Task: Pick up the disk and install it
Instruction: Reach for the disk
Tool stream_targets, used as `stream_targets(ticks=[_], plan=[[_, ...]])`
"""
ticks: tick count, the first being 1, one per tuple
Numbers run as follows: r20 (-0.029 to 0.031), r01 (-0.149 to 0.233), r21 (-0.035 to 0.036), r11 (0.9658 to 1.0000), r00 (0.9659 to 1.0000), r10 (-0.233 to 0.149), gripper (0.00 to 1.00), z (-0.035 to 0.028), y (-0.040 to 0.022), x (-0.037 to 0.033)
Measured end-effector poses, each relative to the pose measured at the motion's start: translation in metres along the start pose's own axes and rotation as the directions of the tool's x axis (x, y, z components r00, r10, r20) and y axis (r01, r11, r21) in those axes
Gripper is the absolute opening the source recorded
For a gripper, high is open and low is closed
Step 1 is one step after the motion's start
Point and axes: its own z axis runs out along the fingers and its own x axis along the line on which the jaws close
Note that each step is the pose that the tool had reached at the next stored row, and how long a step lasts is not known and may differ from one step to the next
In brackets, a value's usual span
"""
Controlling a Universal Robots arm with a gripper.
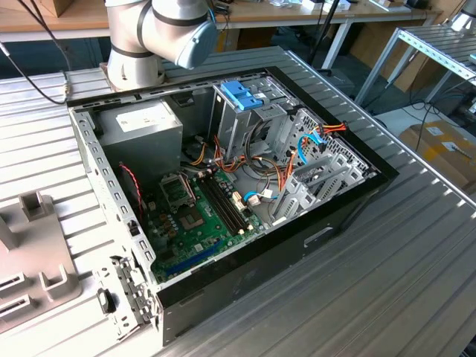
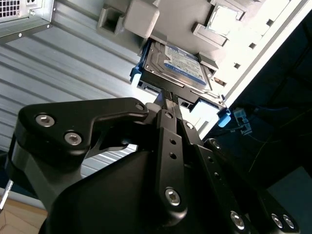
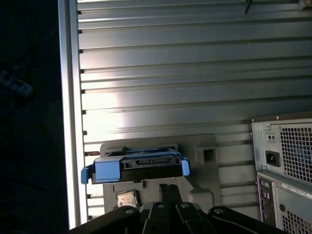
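Gripper (image 2: 168,97), jaws pressed together and holding nothing, hovers just short of the disk (image 2: 180,66), which stands upright on a grey holder (image 2: 141,19) at the worktop (image 2: 73,63) edge.

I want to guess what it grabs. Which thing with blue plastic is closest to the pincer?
The disk, upright with a light-blue frame, right by the pincer. The tall cage with the blue top stands inside the computer case.

Disk (image 3: 141,165) on holder (image 3: 204,168) on table (image 3: 170,73), near computer case (image 3: 287,195).
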Motion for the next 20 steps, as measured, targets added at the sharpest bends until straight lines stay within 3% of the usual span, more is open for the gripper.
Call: stream_targets(ticks=[7,11,17,18,19,20], plan=[[0.0003,0.0,0.0026,1.0,1.0,0.0,0.11,0.0014,0.0038,0.0176],[-0.0012,0.0,0.0098,1.0,1.0,0.0,0.11,0.0051,0.009,0.0286],[-0.0012,0.0,0.01,0.9999,1.0,0.0,0.11,0.0055,0.0097,0.0303],[-0.0081,0.0,0.0106,0.9999,1.0,0.0,0.11,0.0057,0.0097,0.0304],[-0.0203,-0.001,0.0114,0.9999,0.9998,0.001,0.11,0.0061,0.0097,0.0304],[-0.0264,-0.001,0.0119,0.9999,0.9996,0.001,0.11,0.0062,0.0097,0.0303]])
